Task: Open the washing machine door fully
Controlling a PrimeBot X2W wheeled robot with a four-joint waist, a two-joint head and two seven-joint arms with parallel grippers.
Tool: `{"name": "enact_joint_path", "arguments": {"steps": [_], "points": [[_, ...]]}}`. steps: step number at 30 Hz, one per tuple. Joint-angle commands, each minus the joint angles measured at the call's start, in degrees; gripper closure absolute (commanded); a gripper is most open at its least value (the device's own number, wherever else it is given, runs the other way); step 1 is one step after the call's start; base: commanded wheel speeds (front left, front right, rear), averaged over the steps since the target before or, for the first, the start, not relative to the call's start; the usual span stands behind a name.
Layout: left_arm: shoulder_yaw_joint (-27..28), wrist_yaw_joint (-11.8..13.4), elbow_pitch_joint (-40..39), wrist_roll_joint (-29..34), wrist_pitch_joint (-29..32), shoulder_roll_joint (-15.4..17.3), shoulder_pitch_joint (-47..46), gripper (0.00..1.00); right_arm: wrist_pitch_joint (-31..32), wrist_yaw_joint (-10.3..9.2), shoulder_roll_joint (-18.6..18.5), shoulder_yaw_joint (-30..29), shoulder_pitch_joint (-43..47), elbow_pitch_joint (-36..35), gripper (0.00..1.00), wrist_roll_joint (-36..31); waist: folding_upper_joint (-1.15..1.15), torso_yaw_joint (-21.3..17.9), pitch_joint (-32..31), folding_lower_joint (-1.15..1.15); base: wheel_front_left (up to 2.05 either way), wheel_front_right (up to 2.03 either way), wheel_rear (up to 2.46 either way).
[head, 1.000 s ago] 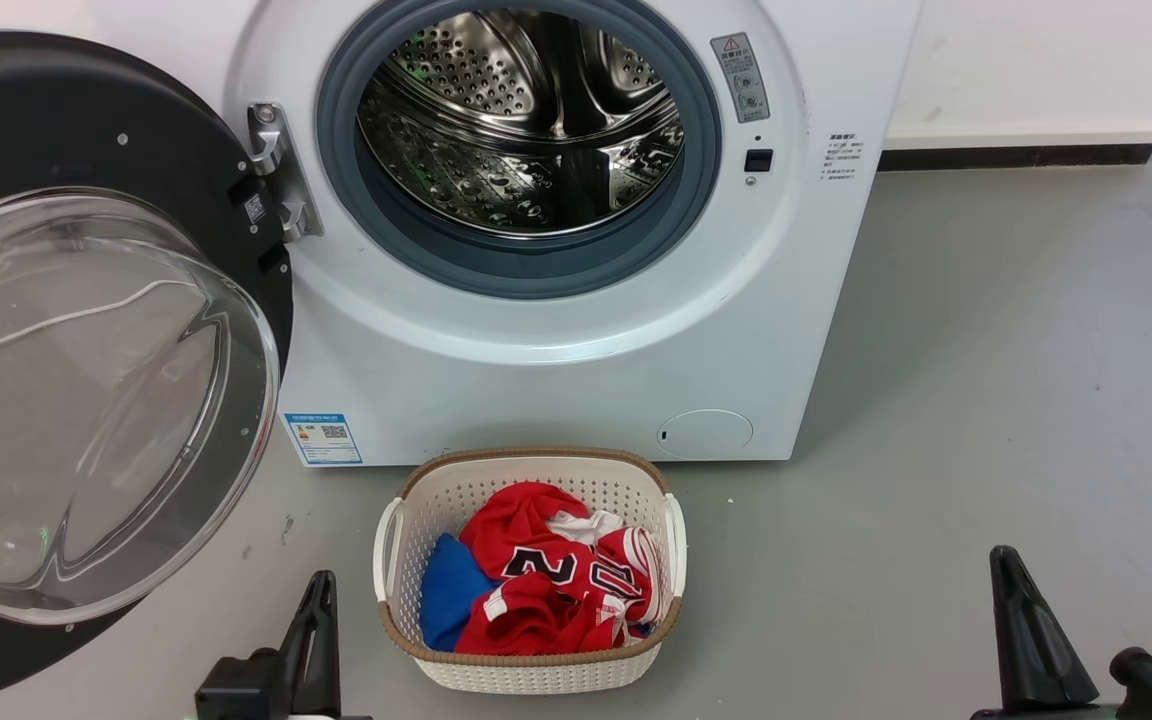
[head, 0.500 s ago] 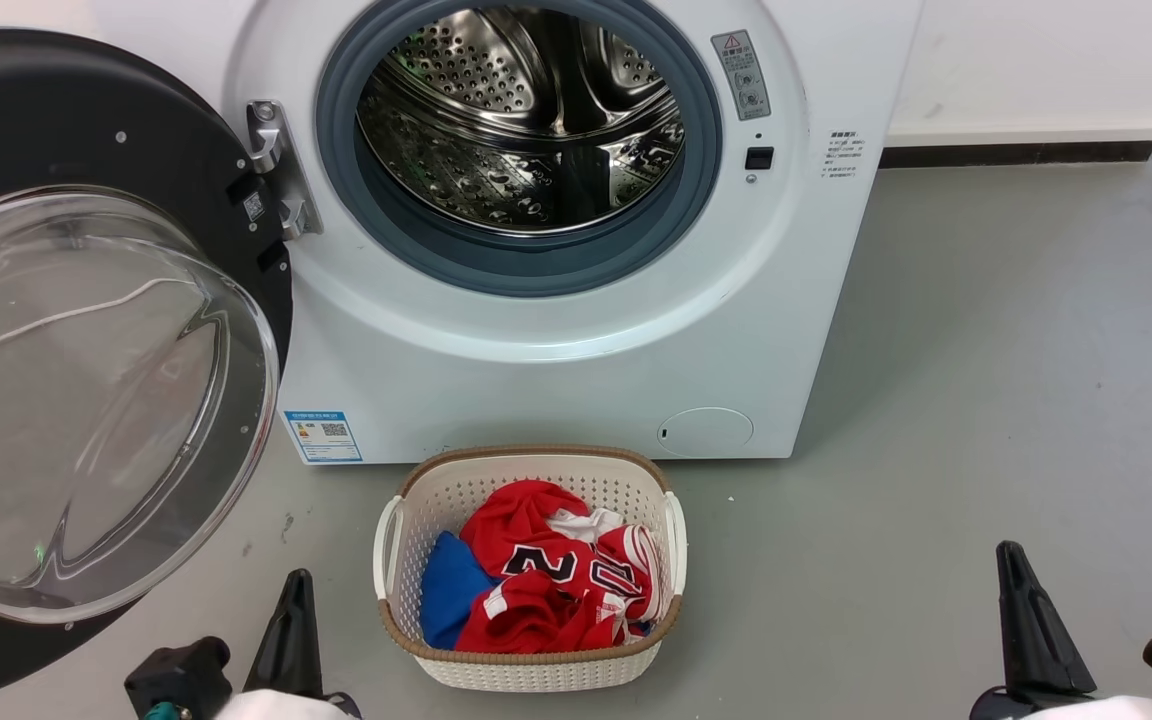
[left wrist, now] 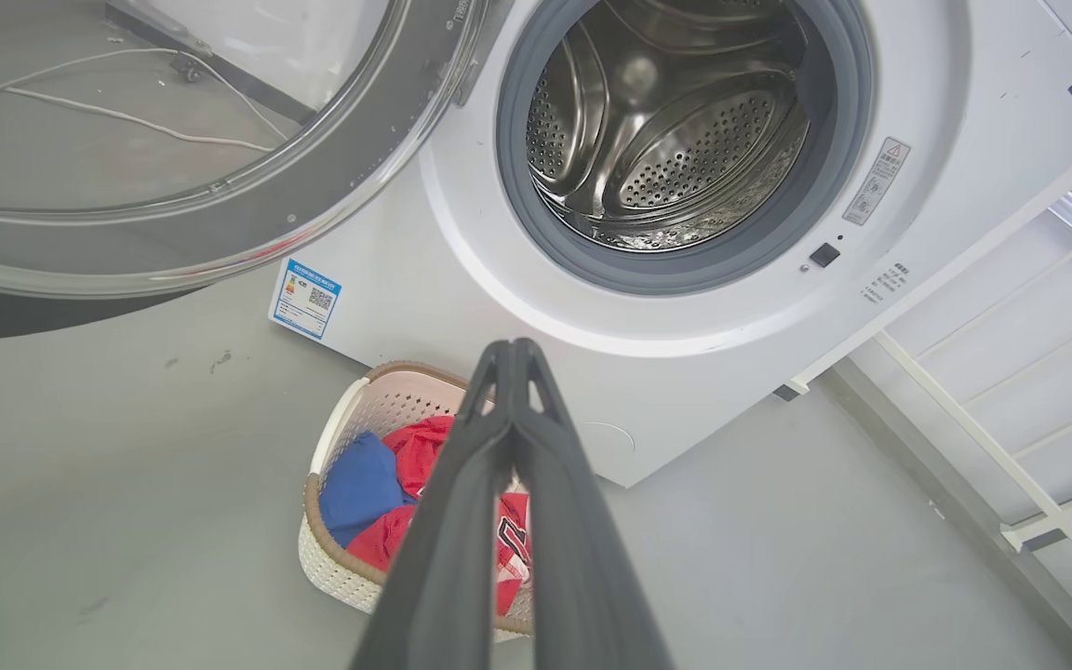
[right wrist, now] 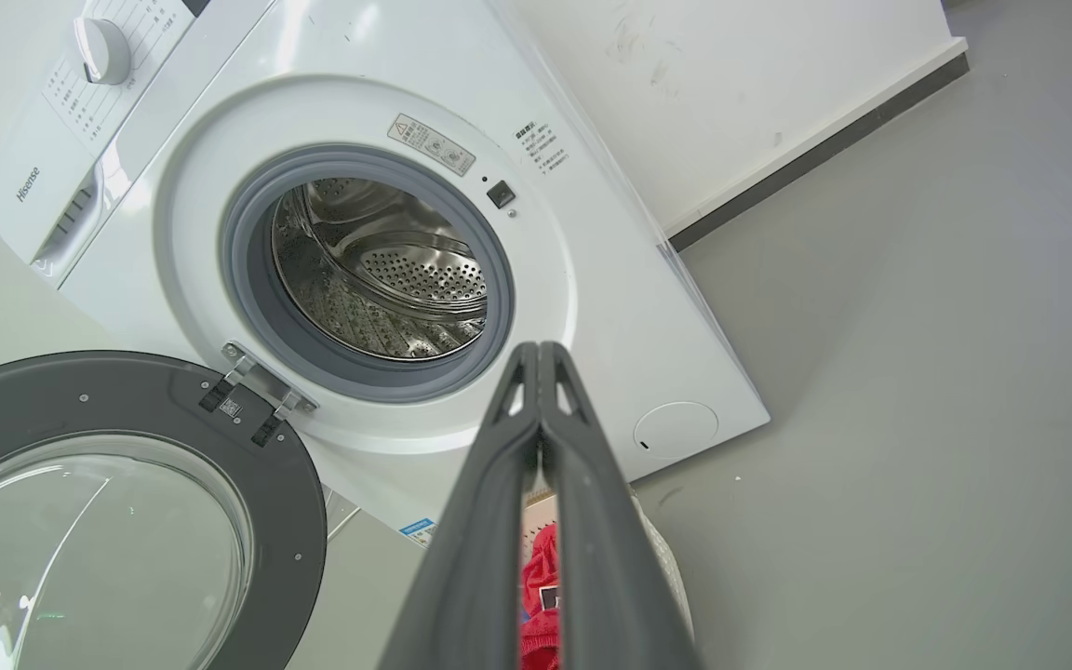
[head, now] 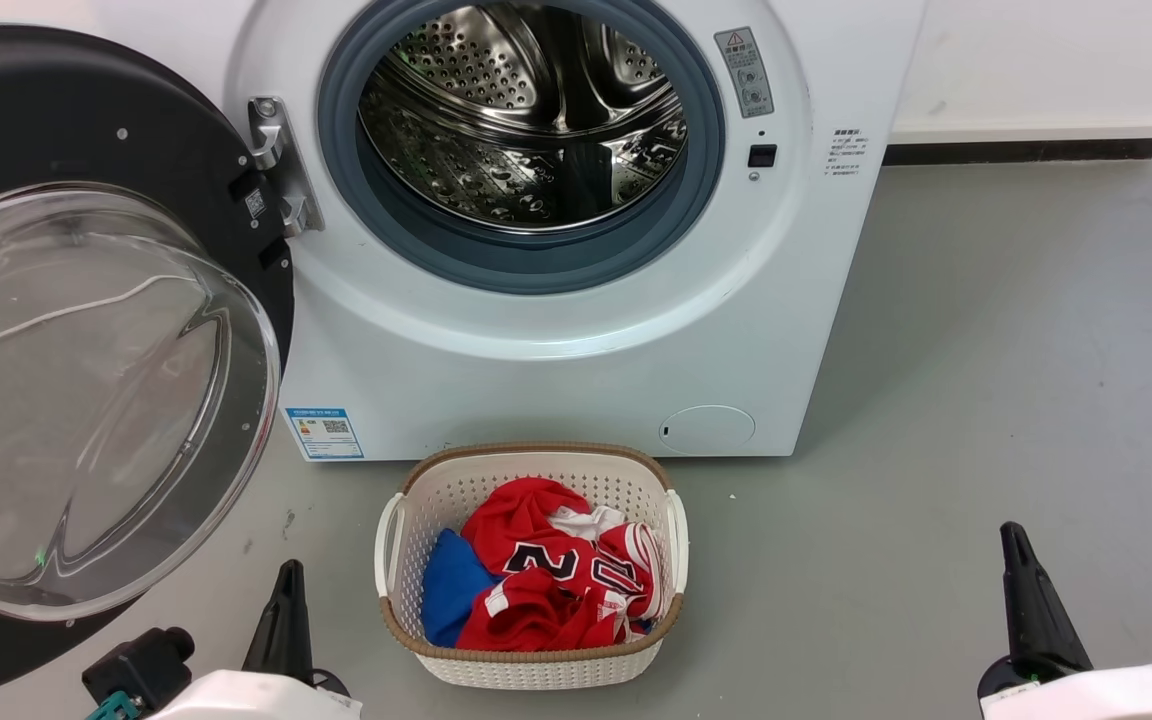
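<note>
Two grippers, both with fingers pressed together, holding nothing. In head view the left gripper point(head: 286, 612) sits at 7 o'clock of the frame and the right gripper point(head: 1026, 598) at 5 o'clock, both over bare floor point(head: 986, 380) and touching nothing.

From the left gripper, the washing machine door point(head: 86, 120) lies at 10–11 o'clock, near. From the right gripper it is at 9–10 o'clock, well apart, with the laundry basket point(head: 678, 520) between them. The left arm is clearly nearer.

The door hangs off the hinge point(head: 276, 165) at 9 o'clock of the drum opening point(head: 526, 120), swung out to the robot's left. Its inner glass bowl faces the camera, and its free edge runs off frame at 9 o'clock. The washing machine point(head: 536, 370) front and drum opening are fully exposed.

My read: the door is at or close to full swing. If any travel is left, it's a left-arm push on the black rim, outward toward 9 o'clock and away from the opening. I can't tell from these views whether the hinge has hit its stop.
</note>
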Motion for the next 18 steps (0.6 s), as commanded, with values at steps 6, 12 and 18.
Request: {"name": "enact_joint_path", "arguments": {"steps": [6, 12, 18], "points": [[0.72, -0.8, -0.2, -6.97, 1.61, 0.01, -2.47, 1.0, 1.35, 0.0, -0.68, -0.13, -2.59, 0.53, 1.0, 6.79, 0.0, 0.07, 0.1, 0.0, 0.0, 0.0, 0.0], [1.15, -1.22, 0.13, -11.92, 2.8, 0.01, -3.22, 1.0, 2.43, 0.0, -0.78, -0.27, -3.66, 1.41, 1.0, 11.49, 0.0, 0.14, 0.19, 0.0, 0.0, 0.0, 0.0], [1.51, -1.57, 0.44, -15.83, 3.74, 0.01, -3.77, 1.0, 3.32, 0.0, -0.84, -0.41, -4.34, 2.11, 1.0, 15.2, 0.0, 0.19, 0.26, 0.0, 0.0, 0.0, 0.0]]}}
